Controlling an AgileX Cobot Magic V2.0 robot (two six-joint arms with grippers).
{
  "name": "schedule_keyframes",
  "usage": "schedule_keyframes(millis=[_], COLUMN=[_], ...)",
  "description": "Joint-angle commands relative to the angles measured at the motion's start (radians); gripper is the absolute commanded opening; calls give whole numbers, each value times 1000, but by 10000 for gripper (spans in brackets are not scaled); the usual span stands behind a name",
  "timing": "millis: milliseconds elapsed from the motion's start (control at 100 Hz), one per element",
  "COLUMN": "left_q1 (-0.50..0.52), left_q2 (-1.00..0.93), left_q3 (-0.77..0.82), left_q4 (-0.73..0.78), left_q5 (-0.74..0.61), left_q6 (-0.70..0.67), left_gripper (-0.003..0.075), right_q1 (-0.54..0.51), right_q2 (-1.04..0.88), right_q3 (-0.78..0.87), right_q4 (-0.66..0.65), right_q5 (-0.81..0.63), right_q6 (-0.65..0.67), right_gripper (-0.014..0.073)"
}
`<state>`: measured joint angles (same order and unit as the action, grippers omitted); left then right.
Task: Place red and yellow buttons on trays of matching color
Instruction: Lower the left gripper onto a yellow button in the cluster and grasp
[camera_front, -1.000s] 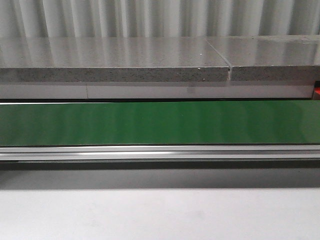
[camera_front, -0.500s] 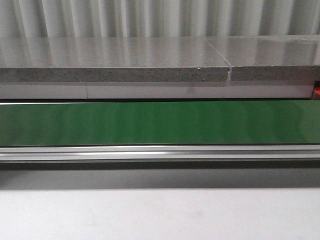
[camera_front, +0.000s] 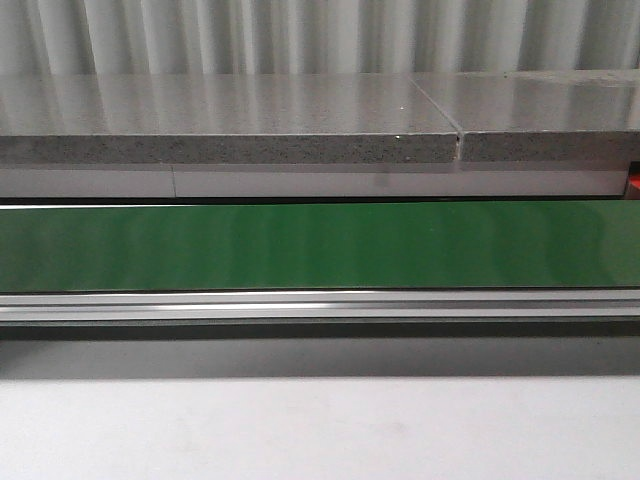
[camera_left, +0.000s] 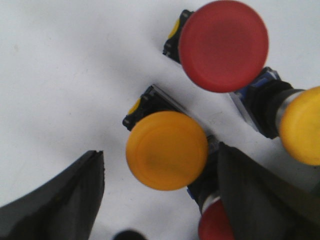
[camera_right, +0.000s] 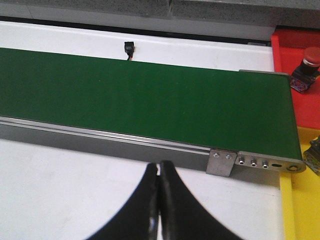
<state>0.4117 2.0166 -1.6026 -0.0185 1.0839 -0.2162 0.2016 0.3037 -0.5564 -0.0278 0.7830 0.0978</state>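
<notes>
My left gripper (camera_left: 160, 200) hangs open over a cluster of buttons on the white bench, its two dark fingers (camera_left: 65, 200) spread wide. The yellow button (camera_left: 166, 150) stands between them, cap facing my wrist camera, nearer the far finger than the other. Its long axis seems to run straight up toward me, so I judge a plain descent would bring the jaws to either side of the cap. A red button (camera_left: 223, 45) stands just beyond it, a second yellow cap (camera_left: 301, 125) lies to one side, and another red cap (camera_left: 215, 225) peeks from under one finger, though blur makes their exact spacing hard to read.

My right gripper (camera_right: 159, 200) is closed and empty, fingertips pressed together, near the bench's front edge before the green conveyor belt (camera_right: 140, 95). At the belt's end sit the red tray (camera_right: 285, 50), already holding a red-capped button (camera_right: 306, 67), and the yellow tray (camera_right: 300, 200). The left arm is plainly the nearer one.
</notes>
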Motion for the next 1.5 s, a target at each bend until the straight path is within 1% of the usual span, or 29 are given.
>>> schedule_keyframes(millis=[0, 160, 210, 260, 360, 370, 410, 480, 570, 640, 960, 1070, 1160, 1310, 1490], left_q1=[2, 2, 2, 2, 2, 2, 2, 2, 2, 2, 0, 0, -2, -45, -143], left_q2=[-40, -39, -39, -39, -39, -39, -39, -39, -41, -52, -204, -270, -334, -432, -488], left_q3=[-32, -32, -32, -32, -32, -32, -32, -32, -32, -32, -17, 3, 43, 124, 204], left_q4=[-13, -13, -13, -13, -13, -13, -13, -13, -13, -13, -17, -45, -74, -75, -75], left_q5=[-28, -53, -53, -53, -50, -50, -50, -52, -52, -52, -34, -25, -23, -25, -25], left_q6=[0, 0, 0, 0, 0, 0, 0, 0, 0, 4, 79, 128, 141, 162, 167], left_gripper=[472, 468, 449, 413, 304, 304, 257, 198, 142, 117, 111, 111, 111, 111, 111], right_q1=[-2, -2, -2, -2, -2, -2, -2, -2, -2, -2, -2, -2, -2, -2, -2], right_q2=[10, 10, 10, 10, 10, 10, 10, 10, 10, 10, 10, 10, 10, 10, 10], right_q3=[-21, -21, -21, -21, -21, -21, -21, -21, -21, -21, -21, -21, -21, -21, -21], right_q4=[-2, -1, -1, -1, -1, -1, -1, -1, -1, -1, -1, -1, -1, -1, -1], right_q5=[-68, -69, -69, -69, -69, -69, -69, -69, -69, -69, -69, -69, -69, -69, -69], right_q6=[-11, -11, -11, -11, -11, -11, -11, -11, -11, -11, -11, -11, -11, -11, -11], right_gripper=[-67, -67, -67, -67, -67, -67, -67, -67, -67, -67, -67, -67, -67, -67, -67])
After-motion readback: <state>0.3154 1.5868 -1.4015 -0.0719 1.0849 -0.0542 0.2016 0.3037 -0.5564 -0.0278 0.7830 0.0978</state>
